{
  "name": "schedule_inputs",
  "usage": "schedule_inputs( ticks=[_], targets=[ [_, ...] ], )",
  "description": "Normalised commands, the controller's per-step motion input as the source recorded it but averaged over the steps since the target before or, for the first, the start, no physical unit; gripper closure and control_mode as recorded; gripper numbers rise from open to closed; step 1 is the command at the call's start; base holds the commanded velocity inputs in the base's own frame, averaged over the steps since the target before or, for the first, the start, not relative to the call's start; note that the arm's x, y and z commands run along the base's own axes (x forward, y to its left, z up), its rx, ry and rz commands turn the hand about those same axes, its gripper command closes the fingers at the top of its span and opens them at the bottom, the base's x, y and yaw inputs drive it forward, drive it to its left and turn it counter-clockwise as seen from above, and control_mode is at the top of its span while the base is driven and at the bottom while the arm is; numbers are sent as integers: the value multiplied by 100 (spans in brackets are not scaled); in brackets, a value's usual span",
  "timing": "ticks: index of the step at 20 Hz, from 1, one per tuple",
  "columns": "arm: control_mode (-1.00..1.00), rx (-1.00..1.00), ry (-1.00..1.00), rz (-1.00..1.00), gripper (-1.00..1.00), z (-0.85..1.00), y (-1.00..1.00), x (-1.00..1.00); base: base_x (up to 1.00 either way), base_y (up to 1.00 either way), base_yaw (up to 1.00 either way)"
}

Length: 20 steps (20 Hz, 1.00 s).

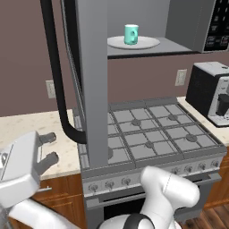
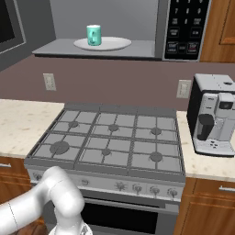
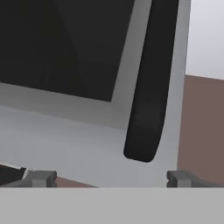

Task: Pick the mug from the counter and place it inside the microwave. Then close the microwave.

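Observation:
The teal mug [image 1: 131, 34] [image 2: 94, 35] stands upright on the white round plate [image 1: 147, 43] [image 2: 114, 44] inside the grey microwave [image 1: 179, 22] [image 2: 151, 27]. The microwave's door [image 1: 91, 80] [image 3: 78, 131] hangs open, swung out over the stove, with its black bar handle [image 1: 58, 80] [image 3: 148, 87] on the outer face. My gripper [image 1: 50, 148] [image 3: 111, 179] is open and empty, left of the door, low by the handle's bottom end; its fingertips [image 3: 41, 178] point at the door's outer face. The beige counter [image 1: 27, 127] [image 2: 23, 124] lies beyond my hand.
A grey gas stove [image 1: 152, 134] [image 2: 110, 142] sits below the microwave. A grey-black coffee machine [image 1: 210, 91] [image 2: 215, 114] stands on the counter to the right. Wall outlets [image 1: 50, 88] [image 2: 49, 81] are on the brown backsplash. Wooden cabinet fronts run below.

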Motion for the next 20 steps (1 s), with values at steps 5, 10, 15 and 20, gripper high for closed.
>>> schedule_inputs(
  ticks=[5, 10, 15, 20],
  targets=[
    [-100, 1, 0, 0, -100, 11, -42, -5, 0, 0, 0],
    [-100, 0, 0, 0, -100, 9, -48, -7, 0, 0, 0],
    [-100, 0, 0, 0, -100, 1, -48, -1, 0, 0, 0],
    [-100, 0, 0, 0, -100, 3, -54, 0, 0, 0, 0]
  ],
)
